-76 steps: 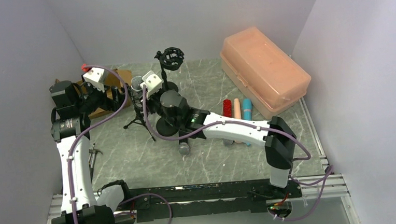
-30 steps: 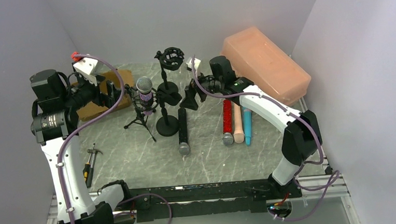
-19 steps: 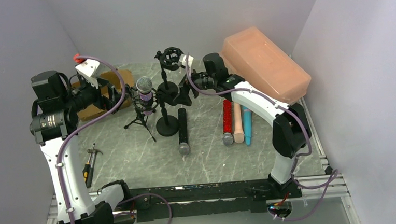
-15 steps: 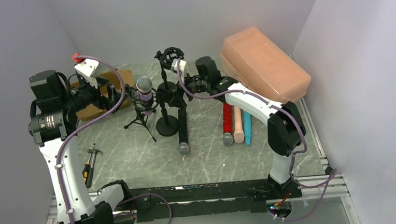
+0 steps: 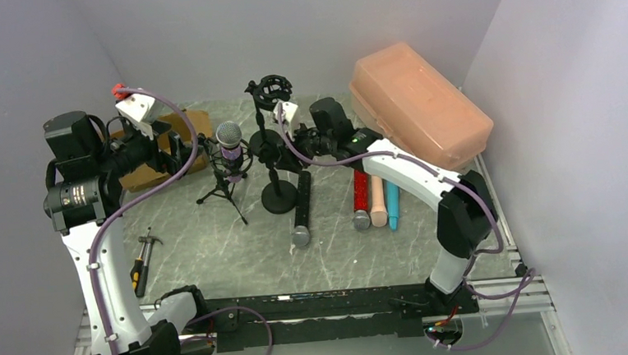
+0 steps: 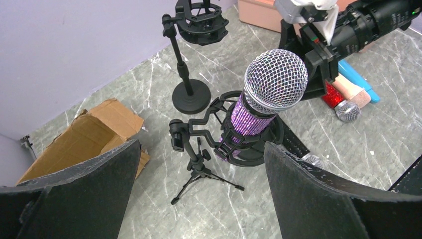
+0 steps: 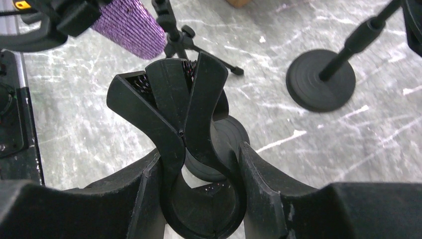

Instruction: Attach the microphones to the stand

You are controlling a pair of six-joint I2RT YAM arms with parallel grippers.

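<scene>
1. The right gripper (image 7: 198, 158) pinches the black mic clip (image 7: 174, 99) of the round-based stand (image 5: 280, 198) at centre frame. The shock-mount stand (image 5: 270, 93) rises close behind.
2. The left gripper (image 6: 201, 149), jaws spread wide, hovers at upper left facing the purple microphone (image 6: 271, 84), which sits in the tripod stand (image 6: 199, 172).
3. The black microphone (image 5: 301, 215) lies beside the round base. The red microphone (image 5: 361, 193), peach microphone (image 5: 377, 198) and blue microphone (image 5: 392, 193) lie together to its right.
4. The peach box (image 5: 417, 105) at upper right is closed, its contents hidden.
</scene>
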